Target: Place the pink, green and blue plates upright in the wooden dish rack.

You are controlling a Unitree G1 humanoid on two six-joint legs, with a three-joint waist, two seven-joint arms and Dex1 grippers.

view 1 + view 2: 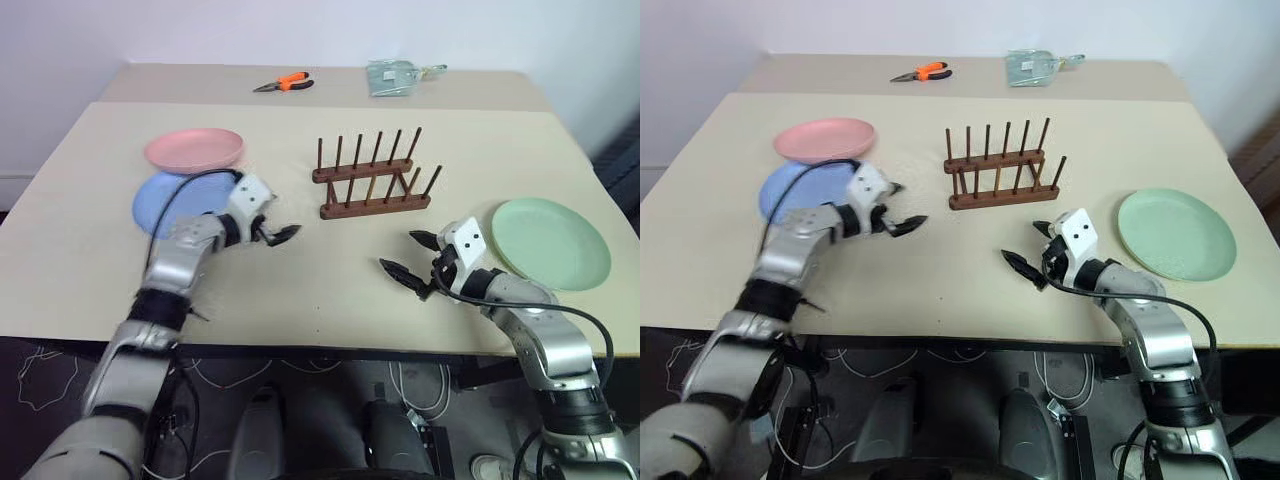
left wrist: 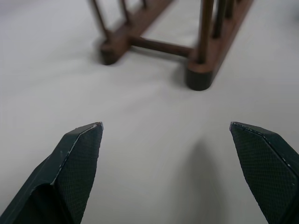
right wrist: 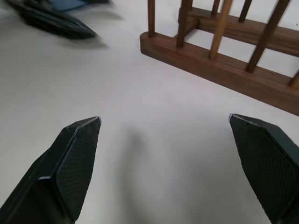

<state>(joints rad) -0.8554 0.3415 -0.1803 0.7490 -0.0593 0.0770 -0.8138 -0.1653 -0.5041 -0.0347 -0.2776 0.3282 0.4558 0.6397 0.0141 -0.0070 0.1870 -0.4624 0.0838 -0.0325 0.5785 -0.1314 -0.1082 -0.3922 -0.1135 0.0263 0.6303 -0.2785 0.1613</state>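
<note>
Rack: small dark brown wooden dish rack (image 1: 372, 178), table centre, empty.
Plates: salmon pink round plate (image 1: 194, 150) at 10 o'clock, perhaps overlapping light blue plate (image 1: 165, 203); mint green plate (image 1: 551, 243) at 4 o'clock.
Left gripper (image 1: 273, 233): fingers spread, empty.
Right gripper (image 1: 408, 256): fingers spread, empty.

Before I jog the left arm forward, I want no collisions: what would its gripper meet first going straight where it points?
Probably the wooden dish rack: it stands dead ahead between the open fingers of the left gripper, with bare table between. Depth is hard to judge.
</note>
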